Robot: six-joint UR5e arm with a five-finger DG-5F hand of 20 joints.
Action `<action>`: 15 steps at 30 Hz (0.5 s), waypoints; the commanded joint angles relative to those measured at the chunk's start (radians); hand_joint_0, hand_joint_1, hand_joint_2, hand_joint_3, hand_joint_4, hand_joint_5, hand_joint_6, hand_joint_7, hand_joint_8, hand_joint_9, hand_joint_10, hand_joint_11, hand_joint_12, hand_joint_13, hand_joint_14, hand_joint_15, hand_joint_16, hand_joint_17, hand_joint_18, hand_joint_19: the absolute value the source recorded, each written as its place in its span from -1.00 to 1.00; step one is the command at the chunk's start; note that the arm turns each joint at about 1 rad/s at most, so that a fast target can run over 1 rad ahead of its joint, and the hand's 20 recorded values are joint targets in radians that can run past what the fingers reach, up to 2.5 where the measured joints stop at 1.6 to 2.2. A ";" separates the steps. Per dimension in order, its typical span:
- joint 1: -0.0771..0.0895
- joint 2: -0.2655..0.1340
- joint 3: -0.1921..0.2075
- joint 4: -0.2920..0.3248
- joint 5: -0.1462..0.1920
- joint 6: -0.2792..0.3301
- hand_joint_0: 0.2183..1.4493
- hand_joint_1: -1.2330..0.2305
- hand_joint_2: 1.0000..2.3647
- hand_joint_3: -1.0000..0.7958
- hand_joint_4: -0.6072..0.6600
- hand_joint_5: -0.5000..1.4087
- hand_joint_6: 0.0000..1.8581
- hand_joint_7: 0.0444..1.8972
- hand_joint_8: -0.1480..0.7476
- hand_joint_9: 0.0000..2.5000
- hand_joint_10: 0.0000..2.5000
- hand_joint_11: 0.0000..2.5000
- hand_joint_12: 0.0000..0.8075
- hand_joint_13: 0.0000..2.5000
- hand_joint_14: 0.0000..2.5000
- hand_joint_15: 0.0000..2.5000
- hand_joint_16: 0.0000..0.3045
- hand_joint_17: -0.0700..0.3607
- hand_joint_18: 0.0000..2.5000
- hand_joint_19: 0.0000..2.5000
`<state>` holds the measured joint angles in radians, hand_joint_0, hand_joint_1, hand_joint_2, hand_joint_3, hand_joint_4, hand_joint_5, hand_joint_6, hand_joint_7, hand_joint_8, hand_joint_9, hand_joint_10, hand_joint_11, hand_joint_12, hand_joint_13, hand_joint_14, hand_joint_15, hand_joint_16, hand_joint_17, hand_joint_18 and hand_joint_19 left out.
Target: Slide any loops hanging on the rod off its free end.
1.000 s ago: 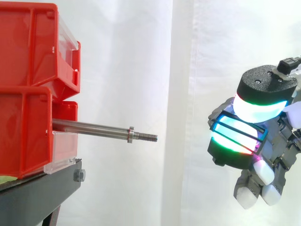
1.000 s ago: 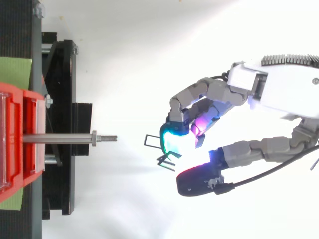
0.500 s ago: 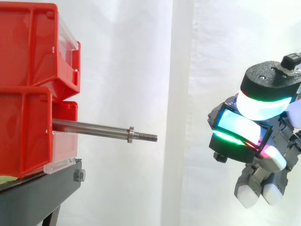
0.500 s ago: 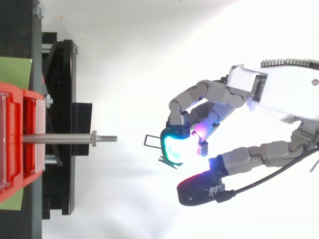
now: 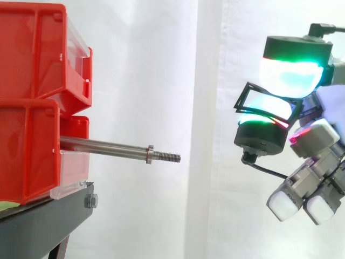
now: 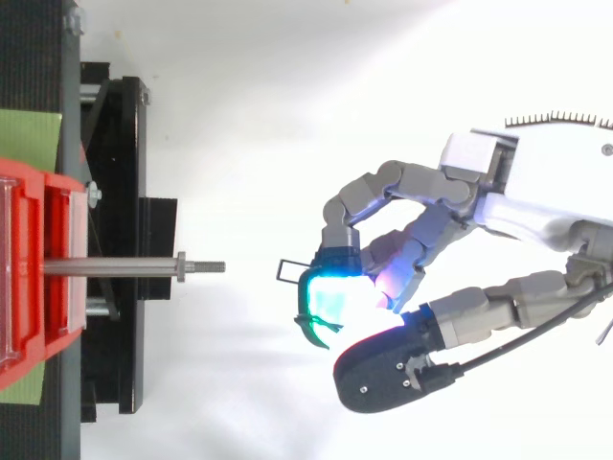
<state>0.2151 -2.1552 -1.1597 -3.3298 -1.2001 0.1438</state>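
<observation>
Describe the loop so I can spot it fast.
Look right of the red bins, past the free threaded end of the rod, to the hand. The loop is the thin black rectangular wire frame pinched between its glowing pads, clear of the rod.

Side view level, top view overhead, rod (image 5: 108, 148) shared

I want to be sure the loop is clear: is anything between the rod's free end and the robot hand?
Nothing visible. The rod is bare out to its threaded tip, and open space lies between the tip and the robot hand, which pinches a black loop clear of the rod.
</observation>
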 commanded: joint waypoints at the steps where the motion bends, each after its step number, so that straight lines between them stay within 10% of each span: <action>1: 0.001 0.000 0.000 -0.005 -0.001 0.051 -0.42 -0.40 -0.98 -0.17 -0.10 -0.55 -0.03 0.15 -0.14 0.01 -0.98 -0.37 -0.13 -0.43 -0.99 -0.73 -0.68 -0.17 -0.39 -0.68; 15: 0.009 -0.002 -0.008 0.006 0.002 0.051 -0.38 -0.43 -0.98 -0.19 -0.13 -0.56 -0.02 0.14 -0.09 -0.01 -0.98 -0.32 -0.16 -0.41 -0.99 -0.73 -0.70 -0.19 -0.38 -0.70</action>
<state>0.2231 -2.1562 -1.1630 -3.3283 -1.1984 0.1947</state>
